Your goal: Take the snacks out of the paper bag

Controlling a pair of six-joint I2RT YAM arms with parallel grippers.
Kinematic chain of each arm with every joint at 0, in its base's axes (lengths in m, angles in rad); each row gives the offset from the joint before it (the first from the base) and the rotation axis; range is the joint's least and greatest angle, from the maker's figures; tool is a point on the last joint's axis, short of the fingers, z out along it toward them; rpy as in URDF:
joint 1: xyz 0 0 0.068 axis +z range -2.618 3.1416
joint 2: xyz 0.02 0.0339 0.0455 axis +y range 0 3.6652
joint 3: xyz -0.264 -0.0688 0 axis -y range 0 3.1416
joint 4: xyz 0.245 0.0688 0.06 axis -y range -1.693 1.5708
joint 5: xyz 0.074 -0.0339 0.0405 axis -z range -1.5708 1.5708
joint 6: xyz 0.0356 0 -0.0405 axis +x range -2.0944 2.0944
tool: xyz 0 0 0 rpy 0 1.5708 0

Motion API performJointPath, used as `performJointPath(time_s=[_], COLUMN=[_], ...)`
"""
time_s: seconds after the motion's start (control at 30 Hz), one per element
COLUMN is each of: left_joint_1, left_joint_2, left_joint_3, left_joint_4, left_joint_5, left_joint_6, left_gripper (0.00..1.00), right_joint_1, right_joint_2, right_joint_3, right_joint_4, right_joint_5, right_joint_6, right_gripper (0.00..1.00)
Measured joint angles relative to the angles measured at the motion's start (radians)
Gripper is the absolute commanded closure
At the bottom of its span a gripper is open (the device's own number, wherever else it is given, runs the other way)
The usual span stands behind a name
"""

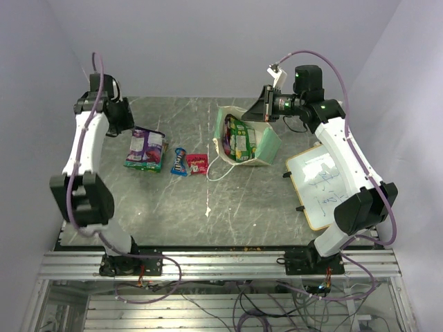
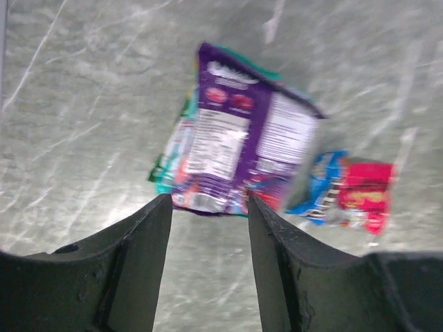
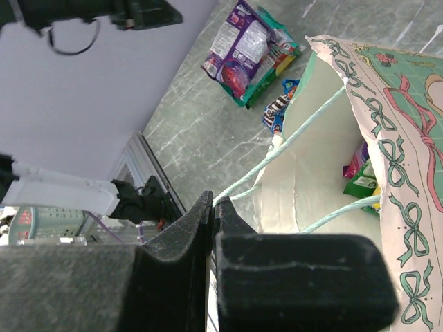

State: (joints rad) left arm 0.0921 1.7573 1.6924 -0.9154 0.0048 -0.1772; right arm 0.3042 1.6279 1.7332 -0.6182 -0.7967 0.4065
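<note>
The paper bag (image 1: 257, 142) stands tilted at the table's middle back, mouth open, with green and pink snacks (image 1: 240, 138) inside. My right gripper (image 1: 266, 111) is above its far rim, shut on a mint string handle (image 3: 291, 142) of the bag (image 3: 394, 131). Green and pink packets (image 3: 361, 178) show inside. A purple-pink candy bag (image 1: 145, 149) on top of a green bag, a blue bar (image 1: 180, 162) and a small red packet (image 1: 199, 164) lie on the table to the left. My left gripper (image 2: 210, 207) is open and empty above the purple bag (image 2: 239, 138).
A wood-framed whiteboard (image 1: 322, 183) lies at the right, under the right arm. The bag's other string handle (image 1: 218, 169) trails on the table in front of it. The table's back edge meets the wall behind the bag.
</note>
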Motion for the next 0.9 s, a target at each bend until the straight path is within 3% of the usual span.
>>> performJointPath(time_s=[0.1, 0.23, 0.3, 0.43, 0.67, 0.83, 0.9], left_joint_1=[-0.093, -0.381, -0.521, -0.697, -0.859, -0.875, -0.882], left_joint_2=[-0.195, -0.351, -0.389, -0.407, -0.421, -0.461, -0.463], left_joint_3=[-0.11, -0.239, -0.306, -0.398, -0.499, -0.604, -0.637], left_joint_4=[0.097, 0.244, 0.319, 0.448, 0.632, 0.742, 0.771], left_joint_5=[0.0, 0.003, 0.009, -0.005, -0.047, -0.061, -0.075], left_joint_6=[-0.099, -0.244, -0.32, -0.427, -0.488, -0.507, -0.508], left_gripper=[0.4, 0.42, 0.41, 0.41, 0.52, 0.76, 0.78], right_joint_1=[0.001, 0.011, 0.025, 0.085, 0.184, 0.182, 0.181], right_joint_2=[0.0, -0.003, -0.01, -0.022, -0.076, -0.115, -0.116], right_joint_3=[-0.006, -0.032, -0.057, -0.085, -0.094, -0.1, -0.102], right_joint_4=[0.012, 0.037, 0.051, 0.07, 0.088, 0.117, 0.127], right_joint_5=[-0.001, -0.009, -0.019, -0.034, -0.021, 0.01, 0.03], right_joint_6=[0.002, 0.004, 0.004, -0.004, -0.03, -0.022, -0.014], right_gripper=[1.0, 1.0, 1.0, 1.0, 1.0, 1.0, 1.0])
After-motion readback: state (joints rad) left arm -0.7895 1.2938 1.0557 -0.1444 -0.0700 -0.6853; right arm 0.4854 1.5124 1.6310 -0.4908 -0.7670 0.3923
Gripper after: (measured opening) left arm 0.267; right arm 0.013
